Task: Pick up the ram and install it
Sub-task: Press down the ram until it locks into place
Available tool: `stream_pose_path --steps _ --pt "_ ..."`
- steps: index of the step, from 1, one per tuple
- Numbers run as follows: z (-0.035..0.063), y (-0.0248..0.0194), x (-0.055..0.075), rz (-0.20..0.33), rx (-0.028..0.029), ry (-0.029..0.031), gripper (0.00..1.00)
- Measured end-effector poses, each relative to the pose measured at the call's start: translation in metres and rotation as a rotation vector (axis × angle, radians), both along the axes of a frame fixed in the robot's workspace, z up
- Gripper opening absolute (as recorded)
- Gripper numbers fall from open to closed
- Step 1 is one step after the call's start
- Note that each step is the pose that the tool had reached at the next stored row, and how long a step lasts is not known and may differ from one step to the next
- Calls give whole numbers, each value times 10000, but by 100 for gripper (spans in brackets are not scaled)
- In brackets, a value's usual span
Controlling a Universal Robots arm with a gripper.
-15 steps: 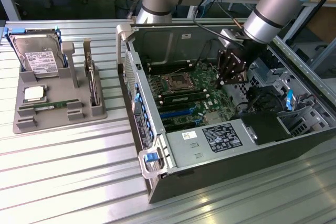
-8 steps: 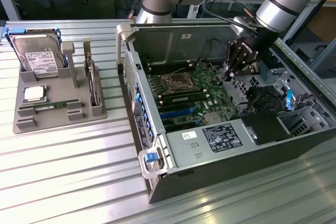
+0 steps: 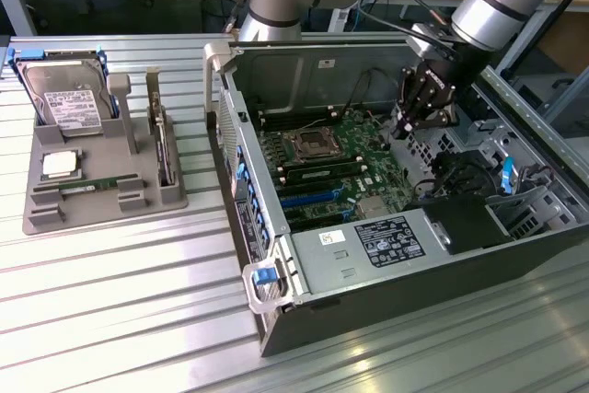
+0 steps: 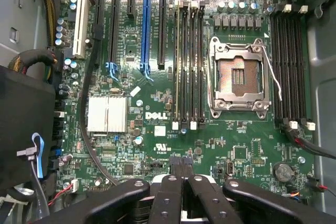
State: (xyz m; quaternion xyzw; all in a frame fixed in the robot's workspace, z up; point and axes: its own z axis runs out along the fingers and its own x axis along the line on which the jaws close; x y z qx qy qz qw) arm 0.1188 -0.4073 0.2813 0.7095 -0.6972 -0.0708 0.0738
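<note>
Black claw (image 3: 419, 121) hovering pressed together, empty, over green motherboard (image 4: 157, 124) — long thin green ram stick (image 3: 89, 186) lying in grey tray (image 3: 37, 218); risk — fingers striking board components.

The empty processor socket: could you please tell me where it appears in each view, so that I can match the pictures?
Exterior view: the processor socket lies near the picture's middle, on the motherboard.
Wrist view: the processor socket sits between two banks of memory slots.
Shared landmark: the silver heatsink on the same board.
</note>
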Motion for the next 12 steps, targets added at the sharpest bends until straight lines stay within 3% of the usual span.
stream_pose_path --steps 2,7,12 --pt "-36 0 -141 -1 0 0 10" --pt "-211 0 -354 0 -1 0 10" --pt "-357 1 -426 0 -4 0 10"
